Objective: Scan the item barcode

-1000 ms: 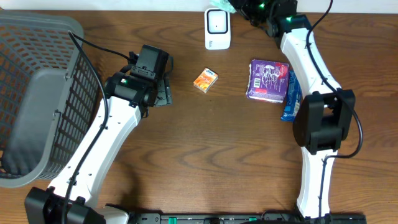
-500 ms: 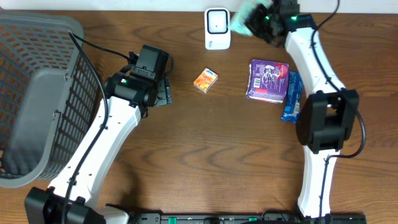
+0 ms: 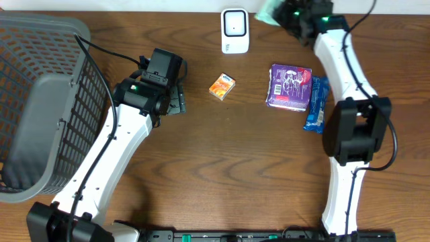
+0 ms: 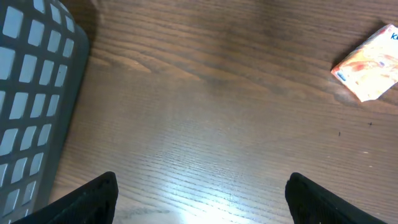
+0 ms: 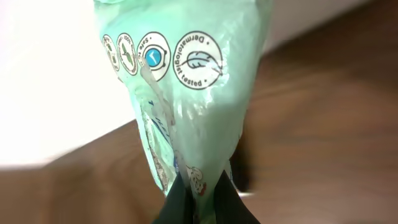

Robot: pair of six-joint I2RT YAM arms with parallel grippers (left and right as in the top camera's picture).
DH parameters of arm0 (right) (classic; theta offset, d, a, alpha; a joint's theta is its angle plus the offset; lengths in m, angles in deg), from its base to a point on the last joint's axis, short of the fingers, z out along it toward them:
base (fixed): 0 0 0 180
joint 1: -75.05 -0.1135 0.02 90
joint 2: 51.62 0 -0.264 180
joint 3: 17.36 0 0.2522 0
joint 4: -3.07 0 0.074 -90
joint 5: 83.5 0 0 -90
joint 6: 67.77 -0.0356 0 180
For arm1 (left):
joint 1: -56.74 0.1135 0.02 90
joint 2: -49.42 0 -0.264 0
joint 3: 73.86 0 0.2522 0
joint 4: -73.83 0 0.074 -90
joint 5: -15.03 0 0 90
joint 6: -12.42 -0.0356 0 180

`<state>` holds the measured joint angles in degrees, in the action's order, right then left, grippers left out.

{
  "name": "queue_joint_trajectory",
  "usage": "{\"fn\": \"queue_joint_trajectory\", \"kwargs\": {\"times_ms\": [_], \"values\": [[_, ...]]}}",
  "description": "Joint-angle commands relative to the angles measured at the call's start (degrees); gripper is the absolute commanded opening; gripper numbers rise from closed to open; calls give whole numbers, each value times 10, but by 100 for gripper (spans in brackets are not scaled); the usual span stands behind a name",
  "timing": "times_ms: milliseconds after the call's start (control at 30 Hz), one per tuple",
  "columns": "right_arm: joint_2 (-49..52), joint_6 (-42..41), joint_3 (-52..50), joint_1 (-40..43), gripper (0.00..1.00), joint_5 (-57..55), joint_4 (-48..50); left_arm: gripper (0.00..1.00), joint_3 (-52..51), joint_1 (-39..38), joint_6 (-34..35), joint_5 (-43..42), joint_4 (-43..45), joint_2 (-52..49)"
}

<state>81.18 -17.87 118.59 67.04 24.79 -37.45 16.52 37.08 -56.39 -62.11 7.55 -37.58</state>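
Pinching a limp green packet beside the scanner
At 9 o'clock the left gripper hangs empty, fingers apart. At 1 o'clock the right gripper clamps the packet's crimped seam, probably the firmest hold on light, floppy, slippery film.

Grey basket, orange box, purple packet

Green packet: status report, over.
Right gripper shut on green packet, held just right of white scanner. Left gripper open, empty, near basket. Nothing between packet and scanner.
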Motion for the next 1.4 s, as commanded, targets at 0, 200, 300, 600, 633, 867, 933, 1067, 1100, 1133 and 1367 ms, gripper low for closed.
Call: {"fn": "queue_joint_trajectory", "kwargs": {"times_ms": [0,200,300,600,633,867,933,1067,1100,1133,1367], "values": [[-3,-11,7,-41,1,9,4,86,4,1,5,11,-2,-3],[32,-21,7,-77,1,-26,35,86,4,1,5,11,-2,-3],[59,-24,7,-77,1,17,65,86,4,1,5,11,-2,-3],[76,-31,8,-65,1,34,74,86,4,1,5,11,-2,-3],[75,-31,8,-63,1,36,73,86,4,1,5,11,-2,-3],[63,-31,8,-27,1,113,79,86,4,1,5,11,-2,-3],[49,-31,8,-10,1,132,75,86,4,1,5,11,-2,-3],[14,-31,8,33,1,158,50,86,4,1,5,11,-2,-3],[4,-31,8,47,1,158,35,86,4,1,5,11,-2,-3],[-6,-23,8,61,1,157,18,86,4,1,5,11,-2,-3],[-64,54,8,174,1,50,-177,86,4,1,5,11,-2,-3]]}}
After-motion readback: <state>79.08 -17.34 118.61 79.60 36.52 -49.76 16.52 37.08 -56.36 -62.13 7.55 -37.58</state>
